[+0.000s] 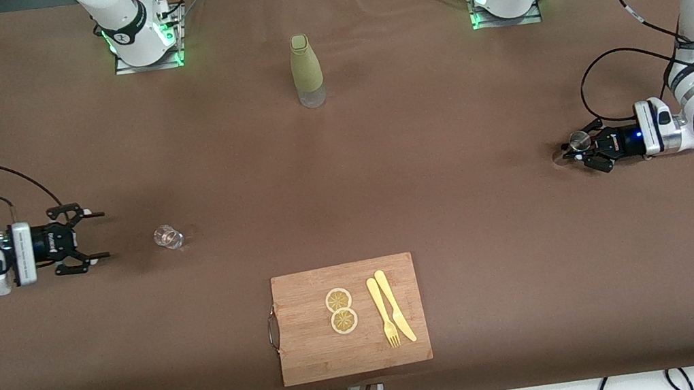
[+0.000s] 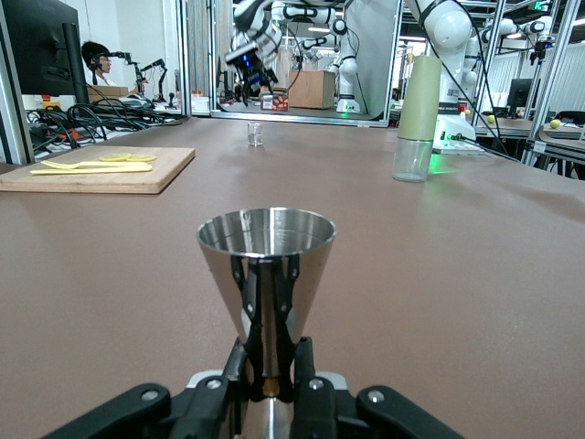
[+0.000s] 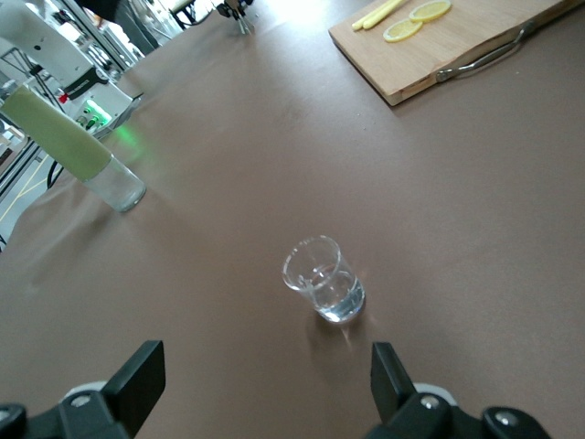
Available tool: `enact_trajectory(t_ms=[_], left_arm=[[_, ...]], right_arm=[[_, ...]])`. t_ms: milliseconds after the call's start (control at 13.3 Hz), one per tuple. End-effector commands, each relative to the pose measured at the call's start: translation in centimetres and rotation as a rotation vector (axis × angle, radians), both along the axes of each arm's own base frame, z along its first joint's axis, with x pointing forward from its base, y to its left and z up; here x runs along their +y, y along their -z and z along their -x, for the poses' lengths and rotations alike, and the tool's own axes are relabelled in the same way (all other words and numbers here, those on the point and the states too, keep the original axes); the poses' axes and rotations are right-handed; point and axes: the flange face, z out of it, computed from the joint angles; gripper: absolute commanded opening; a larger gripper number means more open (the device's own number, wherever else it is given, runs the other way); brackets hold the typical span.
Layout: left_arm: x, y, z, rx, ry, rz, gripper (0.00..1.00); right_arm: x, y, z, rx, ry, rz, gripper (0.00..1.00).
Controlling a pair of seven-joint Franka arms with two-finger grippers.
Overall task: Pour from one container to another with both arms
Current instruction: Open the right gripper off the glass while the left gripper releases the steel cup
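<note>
- Brown cloth-covered table [image 1: 452, 158], two white arms reaching in from either end.
- Left gripper [image 1: 578, 150] has its fingers clamped tight on the small silver metal jigger [image 2: 266, 274], held upright at the left arm's end of the table.
- Right gripper [image 1: 97, 236] has fingers spread wide, nothing in them, pointed at the tiny clear glass cup [image 3: 324, 279] standing on the cloth just ahead.
- Tall olive-green bottle [image 1: 306, 70] stands mid-table near the bases; wooden cutting board [image 1: 315, 351] with lemon slices [image 1: 341, 311] sits nearest the front camera.
</note>
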Motion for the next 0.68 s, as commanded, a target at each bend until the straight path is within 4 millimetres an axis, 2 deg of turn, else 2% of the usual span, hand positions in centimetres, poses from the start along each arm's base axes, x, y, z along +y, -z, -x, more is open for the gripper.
enact_trajectory(t_ms=[0,75,150,226,301,451,602], left_arm=[[0.4,0.9,0.0,-0.095,0.016,0.004,0.50],[0.6,1.0,-0.1,-0.091,0.010,-0.016,0.70],[0.7,0.9,-0.2,-0.086,0.005,-0.020,0.75],[0.7,0.9,-0.2,-0.066,-0.001,-0.022,0.85],[0.7,0.8,-0.3,-0.045,-0.007,-0.024,1.00],[1.0,-0.2,-1.7,-0.037,-0.006,-0.041,1.00],[1.6,-2.3,-4.1,-0.009,-0.010,-0.075,1.00]], right_arm=[[0.5,-4.5,0.5,0.089,0.020,0.101,1.00],[0.8,-6.7,0.5,0.127,0.046,0.165,1.00],[1.9,-8.8,0.4,0.153,0.059,0.212,1.00],[3.3,-10.7,0.1,0.164,0.065,0.249,1.00],[4.5,-13.4,0.2,0.174,0.086,0.310,1.00],[6.4,-17.9,0.8,0.189,0.119,0.460,1.00],[7.5,-21.3,1.8,0.217,0.174,0.558,1.00]])
